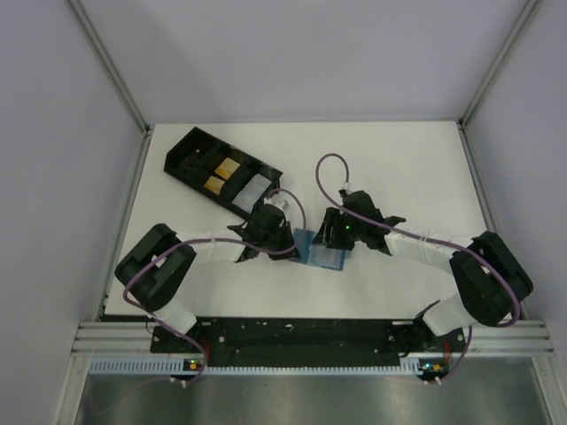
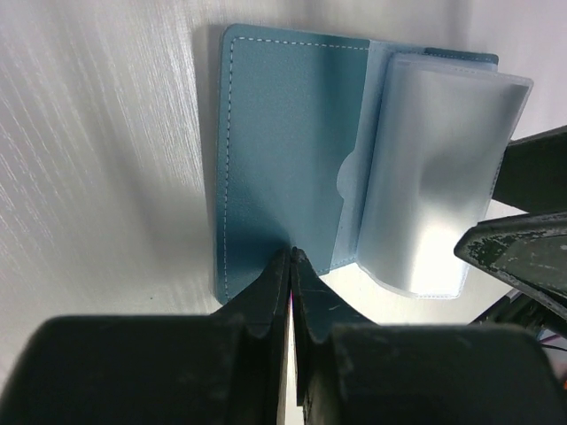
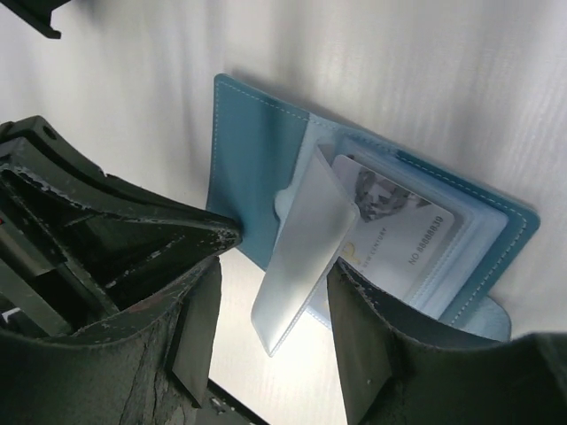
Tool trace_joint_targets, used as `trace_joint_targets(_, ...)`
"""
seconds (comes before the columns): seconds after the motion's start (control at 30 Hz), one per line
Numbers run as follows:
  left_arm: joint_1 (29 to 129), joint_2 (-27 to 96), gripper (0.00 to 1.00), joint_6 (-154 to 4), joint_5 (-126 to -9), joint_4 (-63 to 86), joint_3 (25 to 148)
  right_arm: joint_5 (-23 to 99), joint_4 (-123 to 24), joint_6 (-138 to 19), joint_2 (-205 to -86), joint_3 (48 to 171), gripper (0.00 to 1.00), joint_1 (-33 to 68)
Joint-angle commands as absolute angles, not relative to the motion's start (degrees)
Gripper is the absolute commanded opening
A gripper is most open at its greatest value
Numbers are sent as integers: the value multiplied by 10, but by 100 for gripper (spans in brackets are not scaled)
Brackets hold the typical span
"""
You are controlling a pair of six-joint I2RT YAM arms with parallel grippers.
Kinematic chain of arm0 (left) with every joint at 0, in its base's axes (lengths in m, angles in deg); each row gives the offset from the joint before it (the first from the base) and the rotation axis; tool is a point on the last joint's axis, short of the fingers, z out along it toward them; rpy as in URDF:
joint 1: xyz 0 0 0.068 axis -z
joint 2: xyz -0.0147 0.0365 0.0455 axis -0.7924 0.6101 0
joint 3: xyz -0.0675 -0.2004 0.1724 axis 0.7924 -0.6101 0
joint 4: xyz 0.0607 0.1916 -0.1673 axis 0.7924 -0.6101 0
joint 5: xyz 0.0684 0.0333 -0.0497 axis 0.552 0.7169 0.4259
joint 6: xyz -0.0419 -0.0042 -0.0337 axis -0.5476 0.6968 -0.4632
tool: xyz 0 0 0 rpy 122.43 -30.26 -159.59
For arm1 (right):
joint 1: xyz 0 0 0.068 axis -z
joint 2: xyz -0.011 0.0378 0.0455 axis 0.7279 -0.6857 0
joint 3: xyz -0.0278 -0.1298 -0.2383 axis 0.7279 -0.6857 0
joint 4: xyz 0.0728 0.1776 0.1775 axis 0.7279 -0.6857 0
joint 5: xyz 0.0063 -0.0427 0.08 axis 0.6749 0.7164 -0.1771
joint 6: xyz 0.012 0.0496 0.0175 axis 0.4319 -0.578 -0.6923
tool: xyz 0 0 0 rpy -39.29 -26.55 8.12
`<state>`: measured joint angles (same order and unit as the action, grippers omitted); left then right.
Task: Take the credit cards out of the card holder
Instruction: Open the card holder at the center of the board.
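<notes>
Card holder [image 3: 252,168] lies open and flat on the white table [image 1: 399,159], directly under both wrists, blue inner panels facing up. From my right wrist camera, the right gripper [image 3: 279,261] is released, its fingers about half open, and a clear plastic sleeve [image 3: 301,257] from the holder's spine stands tilted up in the gap between them, closer to the finger on the right of that view; I cannot tell whether it touches that finger. Beyond that finger, under the raised sleeve, a white card [image 3: 394,226] with printed digits sits tucked in the far panel's pocket, partly out of its paler blue layers. From my left wrist camera, the left gripper [image 2: 291,258] is clenched, fingers pressed together with only a thin slit between them, and the tips rest at the near edge of the plain blue panel, just ahead of the wrist. I cannot tell whether any of the panel's edge is nipped between them or whether they only press down on it. The dark fingers of the right arm enter that view from the right, beside the frosted sleeve. In the overhead view, a black compartmented tray [image 1: 190,155] sits close by, beyond and to the left of the left gripper, with yellowish and white items in its compartments.
</notes>
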<state>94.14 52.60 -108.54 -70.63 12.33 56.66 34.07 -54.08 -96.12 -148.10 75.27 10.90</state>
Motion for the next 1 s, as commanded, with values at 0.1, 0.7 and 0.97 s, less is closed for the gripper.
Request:
trace_joint_targets(0.1,945,499,6,-1088,-718,120,555,300,-466,-964,-1514,795,51,109)
trace_joint_targets(0.7,944,463,10,-1089,-701,111,551,246,-421,-998,-1626,844,52,105)
trace_joint_targets(0.97,942,408,13,-1086,-697,98,530,260,-429,-998,-1671,849,50,104)
